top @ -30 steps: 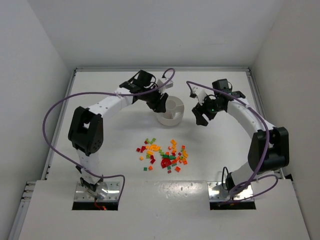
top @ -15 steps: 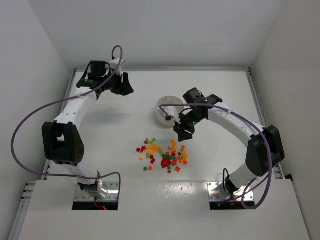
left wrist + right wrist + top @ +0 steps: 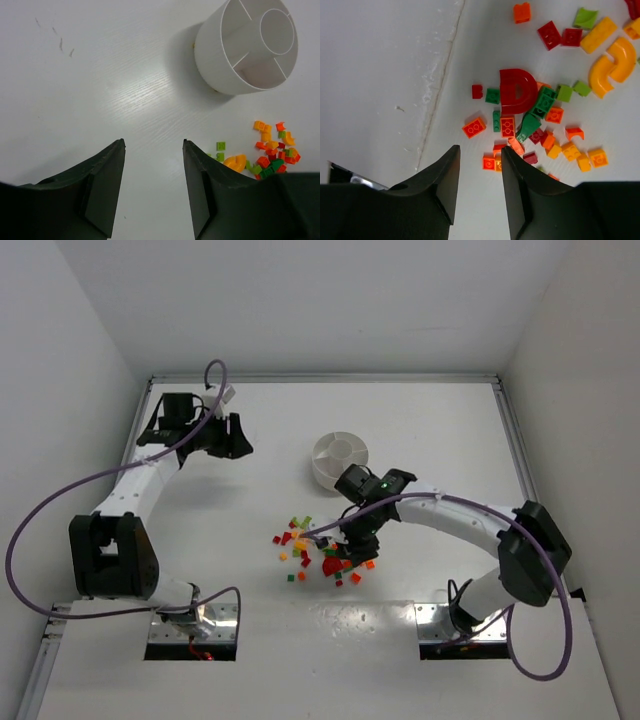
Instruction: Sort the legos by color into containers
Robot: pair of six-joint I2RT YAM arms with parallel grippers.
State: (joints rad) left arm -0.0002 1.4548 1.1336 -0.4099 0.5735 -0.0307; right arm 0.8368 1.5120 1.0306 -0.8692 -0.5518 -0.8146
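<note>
Right end effector (image 3: 481,156): come from dish (image 3: 220,65) to bricks (image 3: 507,125) at its six o'clock, jaws narrowing, empty; pick pending. Left end effector (image 3: 153,146): retreated, parted, empty.

The right tool (image 3: 479,150) hangs with its dark fingers (image 3: 437,190) parted above the white surface (image 3: 380,75). Just beyond their tips lie the legos (image 3: 553,115): a red arch (image 3: 517,76) among small green, orange and red bricks.
</note>
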